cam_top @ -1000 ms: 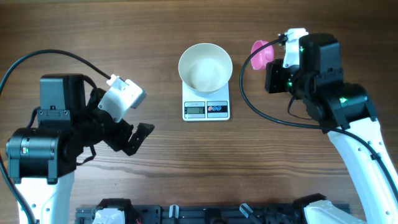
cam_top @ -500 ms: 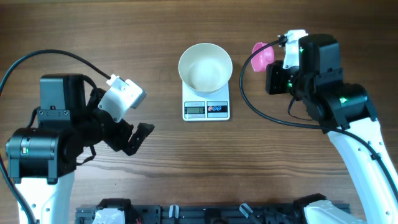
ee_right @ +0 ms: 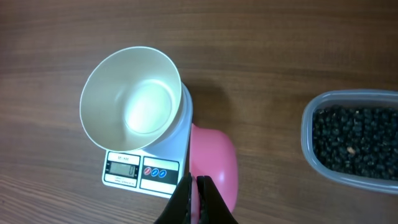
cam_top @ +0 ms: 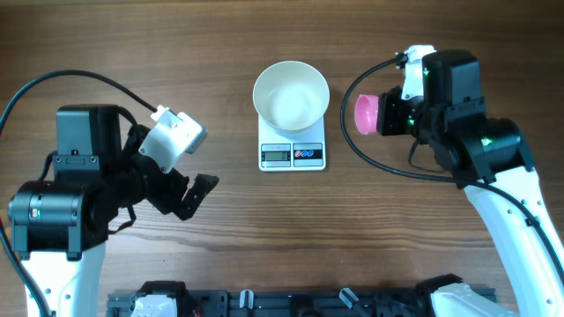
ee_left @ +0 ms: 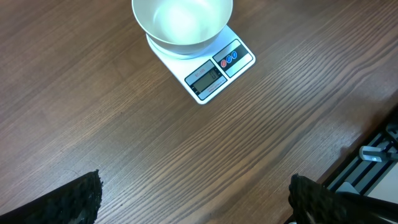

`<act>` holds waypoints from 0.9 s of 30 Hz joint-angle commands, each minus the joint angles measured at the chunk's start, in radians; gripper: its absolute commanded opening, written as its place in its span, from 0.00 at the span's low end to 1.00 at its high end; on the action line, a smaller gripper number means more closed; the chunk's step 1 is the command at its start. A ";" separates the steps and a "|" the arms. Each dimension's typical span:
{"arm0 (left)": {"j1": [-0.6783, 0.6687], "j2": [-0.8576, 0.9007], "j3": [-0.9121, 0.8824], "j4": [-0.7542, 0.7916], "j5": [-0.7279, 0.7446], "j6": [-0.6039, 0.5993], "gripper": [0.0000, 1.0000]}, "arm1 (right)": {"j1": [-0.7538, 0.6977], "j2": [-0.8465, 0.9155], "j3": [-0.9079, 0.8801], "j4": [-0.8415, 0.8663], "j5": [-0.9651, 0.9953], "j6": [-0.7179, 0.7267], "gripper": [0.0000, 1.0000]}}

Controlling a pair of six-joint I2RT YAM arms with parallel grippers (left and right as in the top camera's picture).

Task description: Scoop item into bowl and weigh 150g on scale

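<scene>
- The scoop (cam_top: pixel 367 115) has come nearer along the bowl's right side. A second ago it was level with the bowl's far rim; now it is level with the scale's far edge. The left arm has stayed put.
- The item (ee_right: pixel 351 142): many small black beans, all lying in one clear tub (ee_right: pixel 306 127). It shows only from the right wrist, at the right, well apart from the bowl.
- One white bowl (cam_top: pixel 291 95) stands on the one scale (cam_top: pixel 293 155) and covers its far part. The display and three round buttons, one red and two blue, show at the near edge.
- One pink scoop, just right of bowl and scale, between them and the tub.
- The right gripper (ee_right: pixel 198 188): fingers pressed together, pinching the scoop's near end.
- The left gripper (ee_left: pixel 196 193): fingers spread wide, holding nothing, over the table (cam_top: pixel 220 70) to the near left of the scale.
</scene>
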 commanded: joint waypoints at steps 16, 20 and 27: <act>0.008 -0.003 0.016 -0.001 0.023 0.019 1.00 | -0.002 -0.005 0.020 0.056 0.142 0.080 0.04; 0.008 -0.003 0.016 -0.001 0.023 0.019 1.00 | -0.002 -0.068 0.021 -0.021 0.150 0.133 0.04; 0.008 -0.003 0.016 -0.001 0.023 0.019 1.00 | -0.002 -0.289 0.021 -0.156 0.279 0.188 0.04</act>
